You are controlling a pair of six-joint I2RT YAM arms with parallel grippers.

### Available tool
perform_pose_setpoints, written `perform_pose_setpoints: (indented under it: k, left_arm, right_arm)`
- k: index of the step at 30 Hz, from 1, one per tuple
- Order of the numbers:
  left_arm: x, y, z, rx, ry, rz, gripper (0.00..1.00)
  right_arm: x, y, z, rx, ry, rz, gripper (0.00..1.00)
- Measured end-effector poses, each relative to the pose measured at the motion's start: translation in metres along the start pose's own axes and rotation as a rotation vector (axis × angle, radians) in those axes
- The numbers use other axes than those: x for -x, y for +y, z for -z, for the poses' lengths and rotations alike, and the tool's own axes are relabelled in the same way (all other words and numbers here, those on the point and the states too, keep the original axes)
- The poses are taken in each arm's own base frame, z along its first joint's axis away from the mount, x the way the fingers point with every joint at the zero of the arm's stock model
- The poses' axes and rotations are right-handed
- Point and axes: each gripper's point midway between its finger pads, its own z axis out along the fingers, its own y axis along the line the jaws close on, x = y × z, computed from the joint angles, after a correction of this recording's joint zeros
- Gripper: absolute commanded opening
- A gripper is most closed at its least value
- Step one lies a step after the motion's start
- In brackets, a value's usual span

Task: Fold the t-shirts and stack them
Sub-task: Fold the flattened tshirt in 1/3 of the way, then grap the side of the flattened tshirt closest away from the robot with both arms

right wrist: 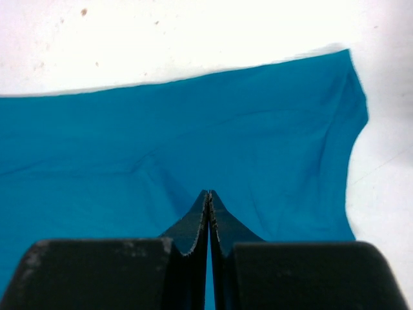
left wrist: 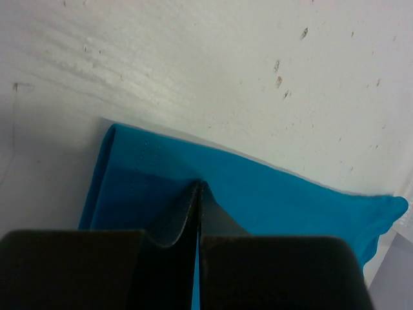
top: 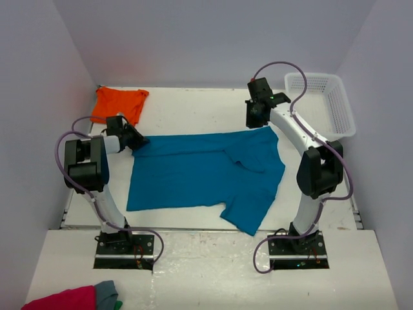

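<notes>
Teal tee point(top: 193, 174) lay spread across the middle of the table point(top: 187, 110), one sleeve folded in over the body and the near right part trailing toward my right base. My left gripper point(top: 133, 139) sat at the tee's far left corner, its fingers pressed together on the cloth; from the left wrist the tips point(left wrist: 197, 187) met on the blue fabric just inside the hem. My right gripper point(top: 256, 123) was at the far right corner, likewise shut but empty above the tee, and from the right wrist creases in the cloth ran in toward the closed tips point(right wrist: 208, 194). Orange tee point(top: 117, 103) lay crumpled in the far left corner, apart from the teal one and just beyond my left gripper. A white basket point(top: 335, 103) stood at the far right. Near my left base a crimson cloth point(top: 61, 300) lay touching a grey cloth point(top: 106, 292).
</notes>
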Motion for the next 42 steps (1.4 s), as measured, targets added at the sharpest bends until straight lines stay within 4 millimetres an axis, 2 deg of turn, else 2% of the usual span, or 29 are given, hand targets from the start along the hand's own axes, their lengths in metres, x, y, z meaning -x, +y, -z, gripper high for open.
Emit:
perform_pose_setpoints:
  k: [4,9,12,13,15,17,19,21,25,27,28,29,32,35,37,39,42]
  left_arm:
    - [0.012,-0.002,-0.007,0.012,-0.015,-0.02,0.0]
    - [0.026,-0.002,-0.012,0.049,-0.033,-0.055,0.0]
    - [0.031,-0.002,-0.013,0.055,-0.041,-0.073,0.0]
    - [0.031,-0.001,-0.013,0.054,-0.04,-0.079,0.0]
    - [0.03,-0.004,-0.013,0.035,-0.042,-0.097,0.31]
    - [0.028,-0.011,-0.007,0.0,-0.055,-0.122,0.57]
    - [0.023,-0.017,0.008,-0.019,-0.073,-0.152,0.61]
    - [0.022,-0.034,0.026,-0.053,-0.101,-0.187,0.63]
    - [0.03,-0.1,0.072,-0.191,-0.204,-0.293,0.75]
    - [0.03,-0.134,0.101,-0.266,-0.257,-0.348,0.75]
    - [0.03,-0.15,0.114,-0.299,-0.28,-0.374,0.75]
    - [0.03,-0.163,0.126,-0.328,-0.298,-0.394,0.74]
    - [0.028,-0.186,0.153,-0.383,-0.334,-0.433,0.73]
    - [0.022,-0.187,0.169,-0.389,-0.338,-0.438,0.73]
    - [0.016,-0.183,0.175,-0.388,-0.334,-0.438,0.72]
    - [0.006,-0.174,0.178,-0.379,-0.315,-0.431,0.71]
    - [-0.005,-0.166,0.175,-0.367,-0.287,-0.425,0.71]
  right_arm:
    - [0.013,-0.016,-0.004,-0.018,-0.012,-0.034,0.0]
    - [0.013,-0.028,-0.018,-0.033,0.012,-0.051,0.04]
    - [0.008,-0.024,-0.026,-0.014,0.04,-0.051,0.23]
    - [0.007,-0.021,-0.027,0.0,0.044,-0.05,0.38]
    - [0.003,-0.018,-0.029,0.018,0.033,-0.052,0.51]
    - [-0.01,-0.017,-0.023,0.036,0.029,-0.051,0.58]
    - [-0.026,-0.017,-0.009,0.048,0.023,-0.054,0.59]
    - [-0.033,-0.016,0.013,0.07,-0.014,-0.065,0.57]
    - [-0.054,-0.003,0.07,0.146,-0.118,-0.09,0.56]
    - [-0.077,0.012,0.096,0.217,-0.149,-0.085,0.54]
    - [-0.091,0.014,0.093,0.22,-0.126,-0.097,0.53]
    - [-0.109,0.027,0.108,0.275,-0.132,-0.081,0.52]
    - [-0.177,0.039,0.104,0.297,-0.011,-0.076,0.5]
    - [-0.257,0.039,0.091,0.239,0.151,-0.054,0.48]
    - [-0.298,0.033,0.091,0.178,0.223,-0.036,0.47]
    - [-0.324,0.028,0.093,0.129,0.256,-0.036,0.47]
    - [-0.347,0.029,0.097,0.075,0.268,-0.048,0.47]
